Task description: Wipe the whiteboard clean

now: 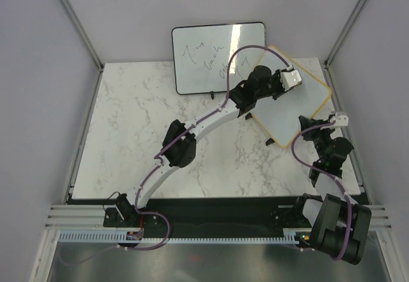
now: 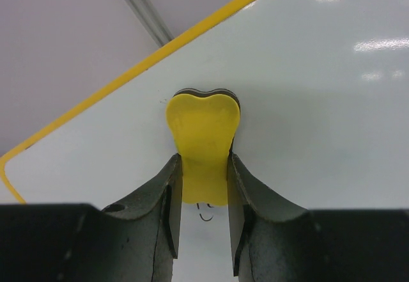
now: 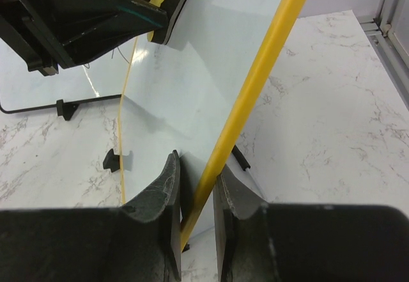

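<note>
So we've got our left gripper (image 2: 203, 195) pinching the yellow eraser (image 2: 203, 135) against the whiteboard (image 2: 307, 103) mid-frame, right gripper (image 3: 197, 199) clamped on its edge, bottom center.

White marbled table (image 1: 128, 128), tan-framed whiteboard (image 1: 291, 112) on black feet at right, black-framed board (image 1: 198, 58) at rear.

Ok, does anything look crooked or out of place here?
The tan-framed whiteboard sits askew, turned diagonally to the table edges, unlike the square-on black-framed whiteboard behind. The right gripper pinches its frame; nothing looks damaged.
</note>
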{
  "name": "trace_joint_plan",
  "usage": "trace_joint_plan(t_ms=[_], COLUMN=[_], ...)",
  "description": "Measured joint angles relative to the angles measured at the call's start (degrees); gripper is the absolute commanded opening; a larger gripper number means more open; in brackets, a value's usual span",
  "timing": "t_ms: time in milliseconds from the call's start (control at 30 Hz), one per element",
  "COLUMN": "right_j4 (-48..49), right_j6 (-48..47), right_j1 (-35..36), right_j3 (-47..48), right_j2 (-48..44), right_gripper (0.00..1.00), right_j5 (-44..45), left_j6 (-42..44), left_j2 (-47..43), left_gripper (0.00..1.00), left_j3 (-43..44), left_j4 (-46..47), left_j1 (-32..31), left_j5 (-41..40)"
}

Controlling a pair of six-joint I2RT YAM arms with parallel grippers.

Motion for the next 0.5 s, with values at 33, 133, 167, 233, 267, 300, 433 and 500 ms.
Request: trace_joint_plan(t_ms=[33,133,167,233,267,300,433,500], right_j4=[-0.31,-1.31,-1.55,-1.92,-2.08,-2.29,-2.54,-2.69], right_j6=[-0.22,-0.39,-0.39,-0.42,-0.42,-0.44,-0.70,-0.83], right_j1=[0.11,0.26,0.33,0.44,0.50,0.52,0.63,0.72], right_j3=[0.00,0.00,0.00,0.00,0.00,0.02,0.07,0.09], right_j2=[-0.17,-0.48,-0.50,-0.55,-0.55,-0.57,-0.63,-0.81], right_gripper=[0.00,0.00,0.00,0.00,0.00,0.00,0.00,0.00], right_j5=[0.17,0.85,1.07,1.40,1.53,1.66,1.86,1.90], left_j6=[0.55,2.84,3.58,5.51,6.36,7.15,8.87,9.25], left_j2=[0.28,1.27,1.51,2.27,2.64,2.99,3.72,3.67], left_gripper=[0.02,0.02,0.02,0.02,0.02,0.02,0.02,0.02], left_j3=[0.02,0.07,0.07,0.11,0.11,0.11,-0.33,-1.38], left_j4=[0.70,2.80,3.32,4.63,5.11,5.51,6.16,6.84], left_j1=[0.09,0.52,0.68,1.20,1.51,1.88,3.19,3.76], left_j5=[-0.09,-0.98,-1.33,-2.36,-2.91,-3.50,-5.09,-5.42])
